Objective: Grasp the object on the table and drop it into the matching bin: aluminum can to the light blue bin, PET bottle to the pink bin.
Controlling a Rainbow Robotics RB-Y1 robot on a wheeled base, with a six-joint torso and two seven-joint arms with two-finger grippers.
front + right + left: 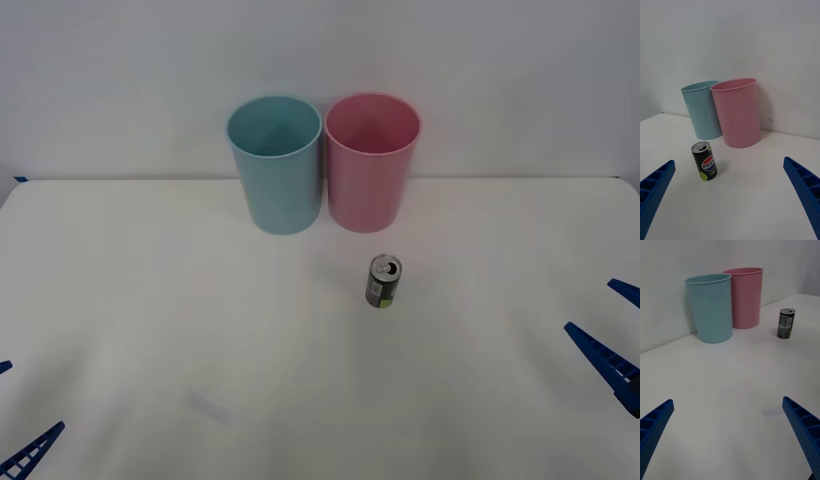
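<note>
1. White table, plain wall behind; blue bin and pink bin touching at the far edge.
2. Can upright, just before the pink bin.
3. Right gripper released at the right edge; left gripper released, near-left corner.
4. Advice: right gripper straddles the can mid-height, level.

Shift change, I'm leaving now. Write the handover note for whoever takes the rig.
Left gripper: jaws open, empty, raised at the table's near left corner.
Right gripper: jaws open, empty, at the right edge.
Aluminum can: upright on the table, in front of the pink bin, touching nothing.
Light blue bin: left of the pink one, both at the far edge.
Done: nothing yet.
Left: grasp the can, probably with the nearer right gripper, and drop it in the light blue bin.
</note>
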